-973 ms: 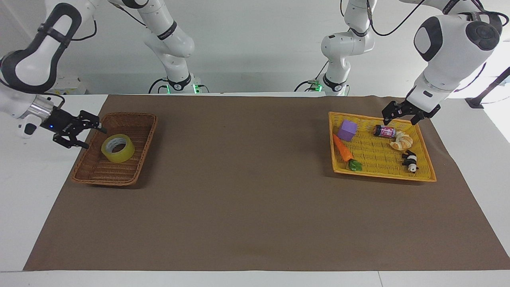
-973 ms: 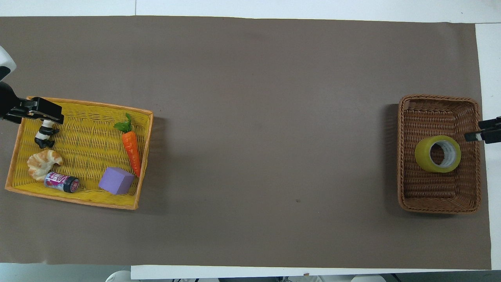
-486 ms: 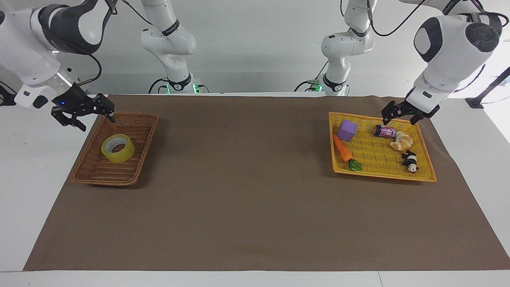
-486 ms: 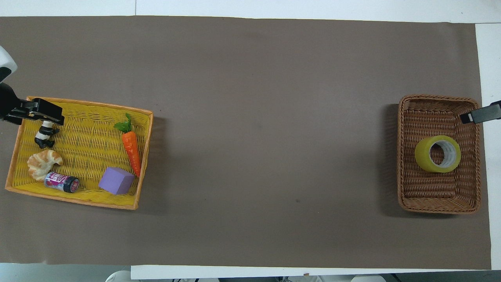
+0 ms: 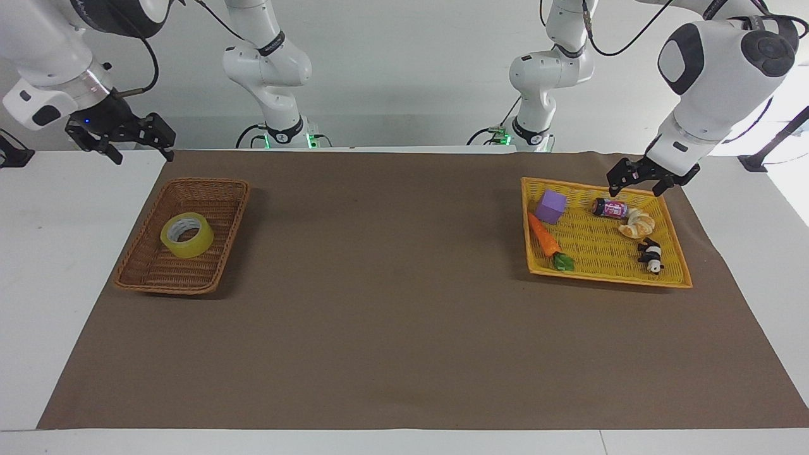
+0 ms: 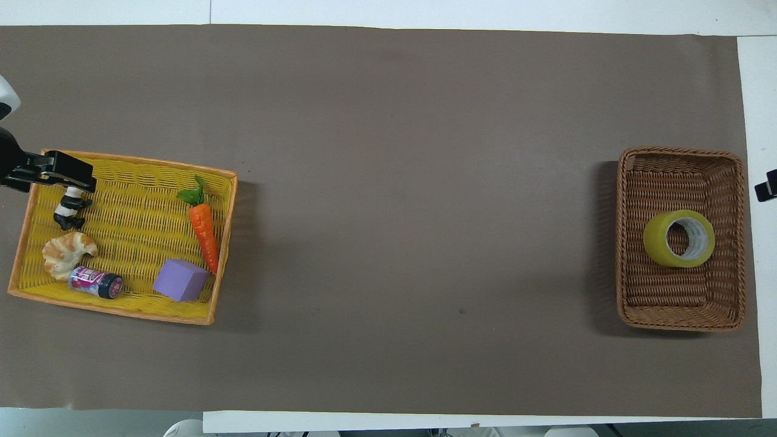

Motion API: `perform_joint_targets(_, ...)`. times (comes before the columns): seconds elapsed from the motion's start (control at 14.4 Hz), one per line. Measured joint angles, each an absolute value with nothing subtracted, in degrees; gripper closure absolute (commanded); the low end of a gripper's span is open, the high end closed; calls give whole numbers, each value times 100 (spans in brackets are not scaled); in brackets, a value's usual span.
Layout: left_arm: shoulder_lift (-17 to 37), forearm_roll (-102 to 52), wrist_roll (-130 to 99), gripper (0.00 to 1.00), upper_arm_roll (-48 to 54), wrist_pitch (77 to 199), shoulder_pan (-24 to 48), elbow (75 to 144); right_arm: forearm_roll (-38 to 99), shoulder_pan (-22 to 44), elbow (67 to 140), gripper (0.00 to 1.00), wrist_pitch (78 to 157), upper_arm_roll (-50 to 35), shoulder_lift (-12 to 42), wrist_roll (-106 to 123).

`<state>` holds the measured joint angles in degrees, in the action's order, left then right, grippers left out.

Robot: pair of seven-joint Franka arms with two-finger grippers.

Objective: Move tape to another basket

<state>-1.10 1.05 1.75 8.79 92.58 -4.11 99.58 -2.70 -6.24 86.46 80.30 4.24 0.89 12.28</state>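
The tape (image 5: 187,235) (image 6: 678,238), a yellow roll with a pale core, lies flat in the brown wicker basket (image 5: 215,188) (image 6: 680,303) at the right arm's end of the table. Nothing touches it. My right gripper (image 5: 142,151) hangs open and empty in the air over the white tabletop by the mat's side edge, off the basket's outer long side. Only its tip (image 6: 766,185) shows in the overhead view. My left gripper (image 5: 637,188) (image 6: 79,176) hangs open and empty over the panda's corner of the yellow tray (image 5: 600,275) (image 6: 121,306).
The yellow tray holds a purple cube (image 5: 551,205), a toy carrot (image 5: 543,235), a small can (image 5: 609,208), a croissant (image 5: 637,224) and a panda figure (image 5: 651,255). Brown mat (image 5: 392,284) covers the table between tray and basket.
My right gripper has risen and drawn back from the basket's edge, empty. The tape has stayed in the basket. My left gripper has barely moved.
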Motion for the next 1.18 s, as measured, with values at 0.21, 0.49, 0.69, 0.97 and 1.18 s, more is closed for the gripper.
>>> perform_joint_targets(0.21, -110, 105, 175, 0, 893, 9258, -408, 9957, -287, -6, 8610, 0, 8057, 818, 149, 685)
perform_joint_targets(0.49, -110, 105, 175, 0, 904, 9258, -407, 9956, -288, 351, 8609, 0, 8057, 1160, 161, 642)
perform_joint_targets(0.69, -110, 105, 175, 0, 896, 9258, -410, 9955, -288, 353, 8599, 0, 8055, 1211, 159, 642)
perform_joint_targets(0.97, -110, 105, 175, 0, 892, 9258, -411, 9955, -288, 359, 8596, 0, 8000, 1245, 75, 642)
perform_joint_targets(1.18, -110, 105, 175, 0, 882, 9250, -414, 9955, -288, 365, 8598, 0, 7999, 1259, 35, 642)
